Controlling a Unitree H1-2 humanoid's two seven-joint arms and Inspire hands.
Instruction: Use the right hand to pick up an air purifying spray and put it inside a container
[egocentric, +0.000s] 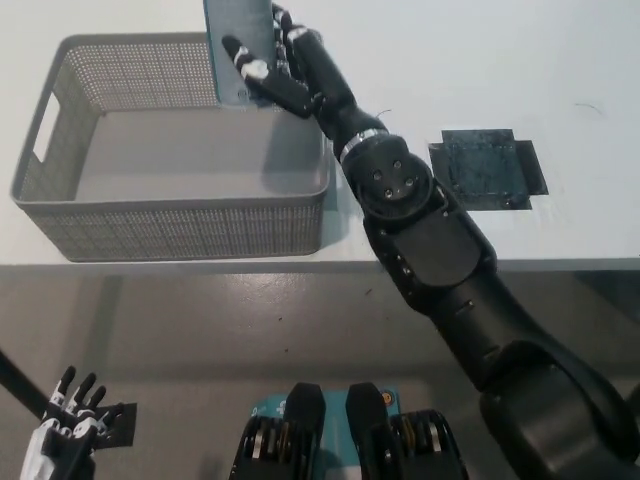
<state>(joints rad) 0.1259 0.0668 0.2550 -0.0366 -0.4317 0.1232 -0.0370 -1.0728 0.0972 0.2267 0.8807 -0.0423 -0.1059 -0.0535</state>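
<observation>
White desk (480, 60) fills the upper part of the head view, its front edge running across the middle, with grey floor (250, 320) below it. Reaching up and leftward across the desk, the black right arm (440, 250) ends in the right robot hand (285, 65), whose fingers (250, 68) are wrapped around the lower end of the air purifying spray (237, 40). That grip is narrow, closed on the can, with black fingertips showing against its bluish-grey side. Only the lower part of the spray is visible; its top runs out of the upper edge of the view, so its cap cannot be seen. It stands roughly upright, held just to the left of the palm.

Directly below and to the left of the right robot hand sits the container (60, 215), a grey perforated basket with a slot handle on its left wall. The spray hangs over the container's far right corner, above the rim; whether its base touches the rim cannot be told. Nothing lies on the container's floor.

Well to the right of the right robot hand, a dark square mat (485, 170) lies flat on the desk, beside the elbow.

Far down at the lower left, over the floor, the white left robot hand (70, 425) rests with its fingers spread and holding nothing
</observation>
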